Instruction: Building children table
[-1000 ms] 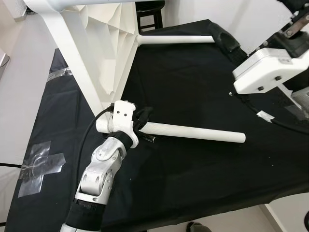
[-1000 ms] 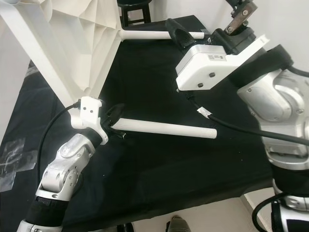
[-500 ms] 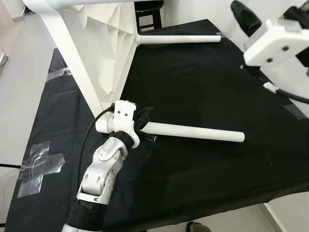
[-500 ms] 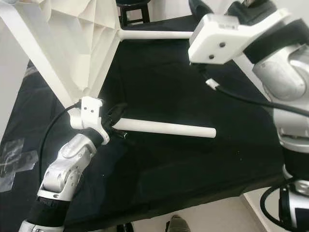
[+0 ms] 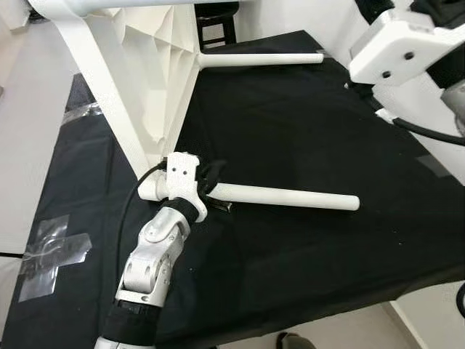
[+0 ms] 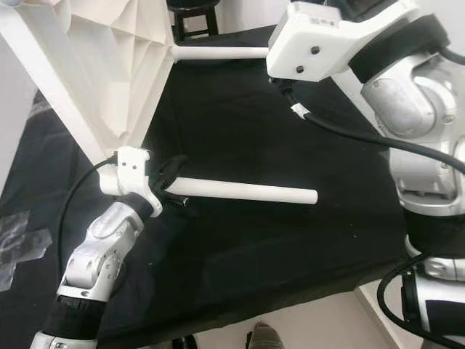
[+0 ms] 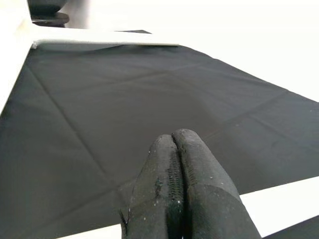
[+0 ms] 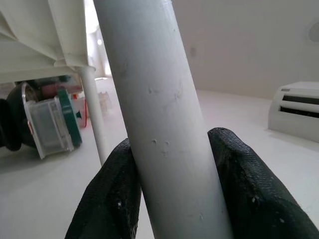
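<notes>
Both arms are jointed silver metal with black sleeves lower down. The left arm (image 5: 152,251) ends in a white wrist housing with 2 dark screws and a black cable; the right arm (image 6: 407,102) carries a similar white housing with a tagged black cable. Fingers (image 8: 107,199) are textured black rubber.

The room is brightly and evenly lit, and the head views are sharp with no motion blur. The white tabletop (image 5: 138,65) at far left is close to overexposed, its ribs marked by faint grey shading, while the black cloth (image 5: 305,131) holds little detail beyond soft creases. The left wrist view blows out to pure white beyond the cloth. In the right wrist view the leg (image 8: 159,124) looks soft, with a hazy background
</notes>
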`<state>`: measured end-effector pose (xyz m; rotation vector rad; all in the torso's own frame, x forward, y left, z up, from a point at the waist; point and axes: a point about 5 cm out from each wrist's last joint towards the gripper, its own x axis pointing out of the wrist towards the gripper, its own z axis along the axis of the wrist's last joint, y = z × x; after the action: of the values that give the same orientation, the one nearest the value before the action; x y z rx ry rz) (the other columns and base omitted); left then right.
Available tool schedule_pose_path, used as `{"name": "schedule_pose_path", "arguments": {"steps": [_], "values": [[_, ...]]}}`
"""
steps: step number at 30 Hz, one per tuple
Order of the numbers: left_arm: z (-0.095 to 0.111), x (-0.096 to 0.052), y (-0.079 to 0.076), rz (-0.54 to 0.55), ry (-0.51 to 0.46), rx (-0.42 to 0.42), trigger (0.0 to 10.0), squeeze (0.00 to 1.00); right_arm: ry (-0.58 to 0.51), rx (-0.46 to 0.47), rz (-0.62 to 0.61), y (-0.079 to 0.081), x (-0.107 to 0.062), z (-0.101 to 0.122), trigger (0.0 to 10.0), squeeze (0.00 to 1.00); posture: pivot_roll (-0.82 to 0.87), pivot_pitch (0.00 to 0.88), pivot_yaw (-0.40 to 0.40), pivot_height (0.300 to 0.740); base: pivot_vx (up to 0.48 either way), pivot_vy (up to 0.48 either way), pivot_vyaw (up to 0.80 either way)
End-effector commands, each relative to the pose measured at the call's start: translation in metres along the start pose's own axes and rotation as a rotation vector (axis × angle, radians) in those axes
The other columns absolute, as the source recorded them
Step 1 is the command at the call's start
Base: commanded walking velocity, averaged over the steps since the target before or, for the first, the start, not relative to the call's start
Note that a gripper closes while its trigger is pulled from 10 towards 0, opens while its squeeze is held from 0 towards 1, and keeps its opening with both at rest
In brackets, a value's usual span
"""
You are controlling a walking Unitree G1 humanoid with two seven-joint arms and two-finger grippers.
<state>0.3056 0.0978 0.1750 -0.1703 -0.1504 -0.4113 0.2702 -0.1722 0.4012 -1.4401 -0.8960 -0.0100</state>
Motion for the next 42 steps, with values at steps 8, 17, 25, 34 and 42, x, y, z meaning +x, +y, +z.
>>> {"name": "schedule_pose_path", "arguments": {"steps": [8, 17, 25, 34, 42], "values": [[0.000, -0.002, 0.042, 0.160, -0.040, -0.109, 10.0, 0.00, -0.007, 0.057, -0.009, 0.005, 0.003, 0.006, 0.0, 0.00, -0.16, 0.130, 0.026, 0.740, 0.000, 0.000, 0.00], [-0.010, -0.005, 0.112, 0.346, 0.002, 0.030, 10.0, 0.00, 0.013, 0.067, -0.037, 0.004, 0.002, 0.004, 0.0, 0.00, -0.20, 0.112, 0.022, 0.740, 0.000, 0.000, 0.00], [0.023, -0.014, 0.165, 0.520, -0.091, -0.001, 10.0, 0.00, 0.096, 0.071, -0.037, 0.003, -0.006, -0.006, 0.0, 0.00, -0.22, 0.106, 0.043, 0.740, 0.000, 0.000, 0.00], [0.081, -0.030, 0.206, 0.617, -0.252, 0.091, 10.0, 0.00, 0.453, 0.146, -0.029, 0.023, -0.047, -0.056, 0.0, 0.00, -0.18, 0.121, 0.049, 0.740, 0.000, 0.000, 0.00], [0.195, -0.053, 0.231, 0.628, -0.463, 0.317, 10.0, 0.00, 0.697, 0.477, -0.142, 0.046, -0.085, -0.063, 0.0, 0.00, -0.15, 0.123, 0.087, 0.740, 0.000, 0.000, 0.00]]}}
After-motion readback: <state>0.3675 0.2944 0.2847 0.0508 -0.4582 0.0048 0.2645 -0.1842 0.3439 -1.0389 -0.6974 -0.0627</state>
